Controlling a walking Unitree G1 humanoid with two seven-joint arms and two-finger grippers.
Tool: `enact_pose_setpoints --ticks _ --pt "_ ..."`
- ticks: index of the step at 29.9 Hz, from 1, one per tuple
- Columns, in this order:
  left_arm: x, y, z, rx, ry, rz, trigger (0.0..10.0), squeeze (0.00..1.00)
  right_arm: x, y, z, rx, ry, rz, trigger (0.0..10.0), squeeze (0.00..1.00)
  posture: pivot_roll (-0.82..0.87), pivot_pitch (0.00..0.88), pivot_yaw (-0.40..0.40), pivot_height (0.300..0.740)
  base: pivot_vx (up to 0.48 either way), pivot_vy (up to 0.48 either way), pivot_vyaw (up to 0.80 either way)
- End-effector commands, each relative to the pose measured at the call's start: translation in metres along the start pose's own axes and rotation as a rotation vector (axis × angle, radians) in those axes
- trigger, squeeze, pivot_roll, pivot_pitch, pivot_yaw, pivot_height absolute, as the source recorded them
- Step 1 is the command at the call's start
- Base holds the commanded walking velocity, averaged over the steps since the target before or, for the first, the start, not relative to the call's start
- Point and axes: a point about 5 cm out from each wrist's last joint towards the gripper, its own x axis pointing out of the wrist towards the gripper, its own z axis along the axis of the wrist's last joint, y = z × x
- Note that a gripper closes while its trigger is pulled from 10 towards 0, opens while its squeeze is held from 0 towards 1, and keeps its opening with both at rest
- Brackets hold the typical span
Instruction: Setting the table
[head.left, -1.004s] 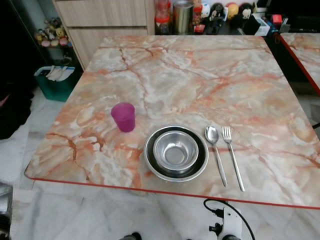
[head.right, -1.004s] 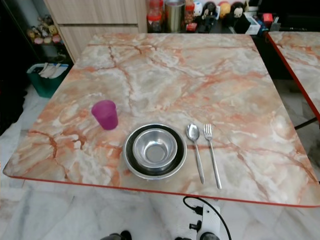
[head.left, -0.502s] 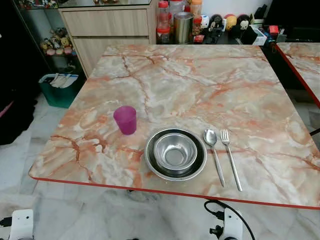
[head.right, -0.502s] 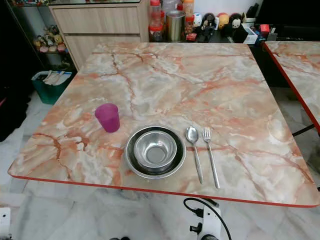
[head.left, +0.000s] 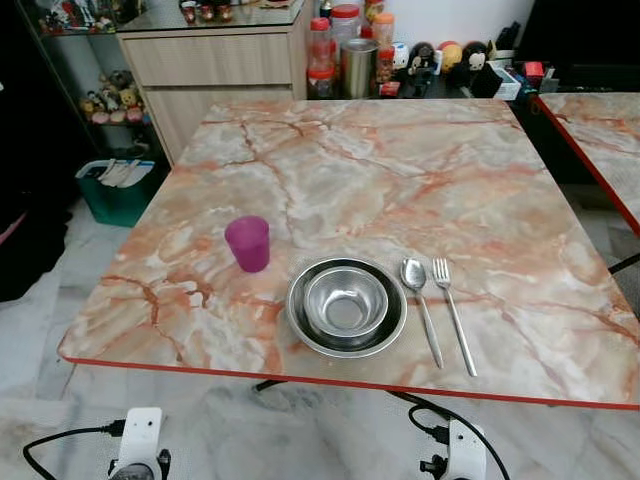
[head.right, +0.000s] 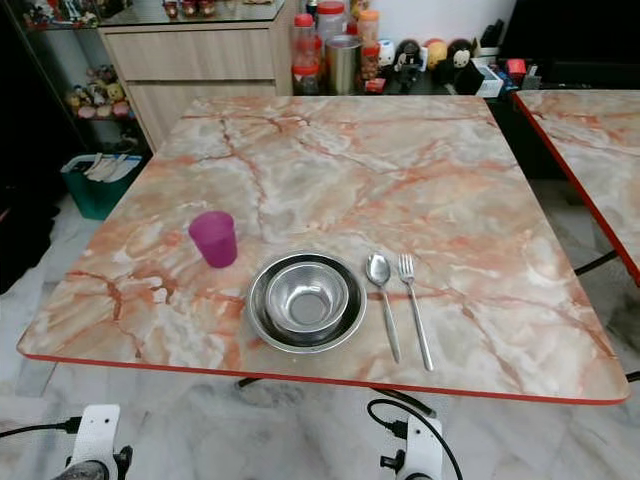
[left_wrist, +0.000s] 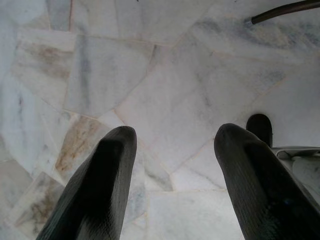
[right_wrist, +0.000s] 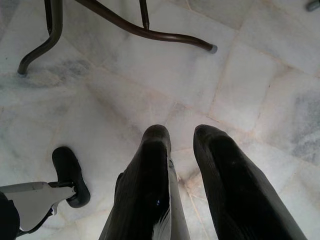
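The bowl (head.left: 346, 304) sat nested in its plate (head.left: 299, 325) near the table (head.left: 400, 170) edge, cup (head.left: 248, 243) to its left, spoon (head.left: 419, 303) and fork (head.left: 452, 311) to its right, a complete setting as I judged. My left gripper (left_wrist: 172, 165) hung over the floor (left_wrist: 150, 75) with fingers wide, while my right gripper (right_wrist: 180, 150) hung with fingers narrow, holding nothing, since no piece needed holding.

Near the front edge of the marble tabletop (head.left: 420, 190) a steel bowl (head.left: 346, 303) sits upright inside a dark, silver-rimmed plate (head.left: 303, 331). Just to its right lie a spoon (head.left: 420, 303) and a fork (head.left: 453, 318), side by side, heads pointing away. A purple cup (head.left: 248, 243) stands upright at the plate's upper left.
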Motion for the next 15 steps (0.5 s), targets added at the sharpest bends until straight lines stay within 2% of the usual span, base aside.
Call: enact_pose_setpoints --ticks 1,3,5,12,15 --pt "-0.0021 -0.0141 -0.011 -0.007 0.026 -0.049 10.0 0.0 -0.0002 0.0018 -0.0019 -0.001 0.011 0.003 10.0 0.0 0.04 0.05 0.048 0.74 0.0 0.0 0.0" --pt "-0.0025 -0.0196 -0.0114 -0.01 0.024 -0.066 10.0 0.0 -0.0001 0.0018 -0.0016 -0.001 0.012 0.004 10.0 0.0 0.04 0.056 0.048 0.74 0.0 0.0 0.0" --pt "-0.0026 -0.021 -0.0112 -0.018 0.022 -0.071 10.0 0.0 -0.0001 0.0019 -0.0015 0.0 0.012 0.005 10.0 0.0 0.04 0.058 0.047 0.74 0.0 0.292 0.0" --pt "-0.0028 -0.0209 -0.0128 -0.006 0.026 -0.075 10.0 0.0 0.0001 0.0031 -0.0004 -0.009 0.009 0.022 10.0 0.0 0.04 0.064 0.047 0.74 0.0 0.393 0.0" --pt "-0.0029 -0.0206 -0.0135 0.005 0.026 -0.075 10.0 0.0 0.0002 0.0032 -0.0002 -0.013 0.01 0.021 10.0 0.0 0.04 0.066 0.048 0.74 0.0 0.39 0.44"
